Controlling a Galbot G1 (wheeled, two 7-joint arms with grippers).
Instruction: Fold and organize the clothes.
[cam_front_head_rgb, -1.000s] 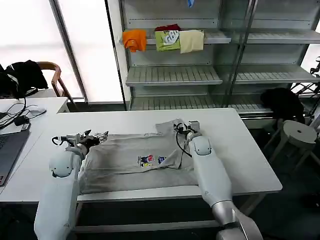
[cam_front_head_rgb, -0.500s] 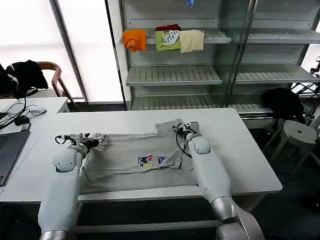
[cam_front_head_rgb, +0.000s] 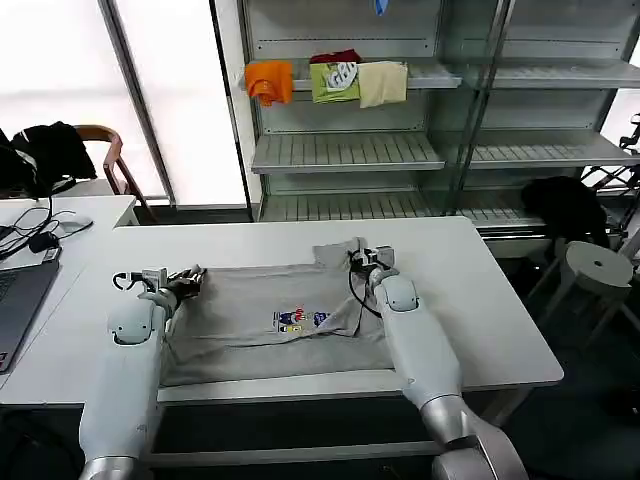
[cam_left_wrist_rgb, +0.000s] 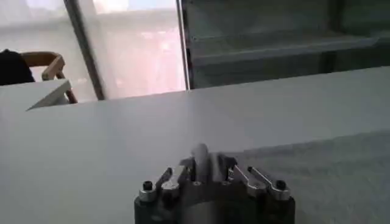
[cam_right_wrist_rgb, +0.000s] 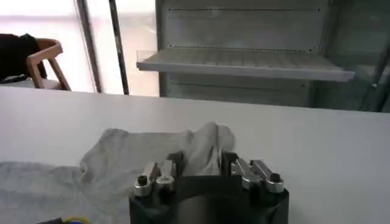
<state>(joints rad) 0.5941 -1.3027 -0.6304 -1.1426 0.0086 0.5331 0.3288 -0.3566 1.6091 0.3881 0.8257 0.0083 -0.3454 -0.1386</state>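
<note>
A light grey shirt (cam_front_head_rgb: 250, 305) with a small multicoloured chest print (cam_front_head_rgb: 300, 320) lies spread on the white table (cam_front_head_rgb: 480, 300). My left gripper (cam_front_head_rgb: 190, 277) is at the shirt's left edge, shut on a pinch of the grey cloth. In the left wrist view that fold of shirt (cam_left_wrist_rgb: 201, 153) stands up between the fingers of the left gripper (cam_left_wrist_rgb: 201, 163). My right gripper (cam_front_head_rgb: 362, 257) is at the shirt's far right corner, shut on a bunched fold. The right wrist view shows this raised cloth (cam_right_wrist_rgb: 195, 141) held in the right gripper (cam_right_wrist_rgb: 200, 161).
Behind the table stands metal shelving (cam_front_head_rgb: 345, 150) with orange, green and cream folded clothes (cam_front_head_rgb: 330, 78) on an upper shelf. A laptop (cam_front_head_rgb: 15, 290) and cables lie on the desk at left. A chair with a black garment (cam_front_head_rgb: 45, 150) stands far left, a stool (cam_front_head_rgb: 595, 265) at right.
My left gripper has come down to the shirt's edge and closed on the cloth. The right gripper has barely moved and has just closed on the cloth.
</note>
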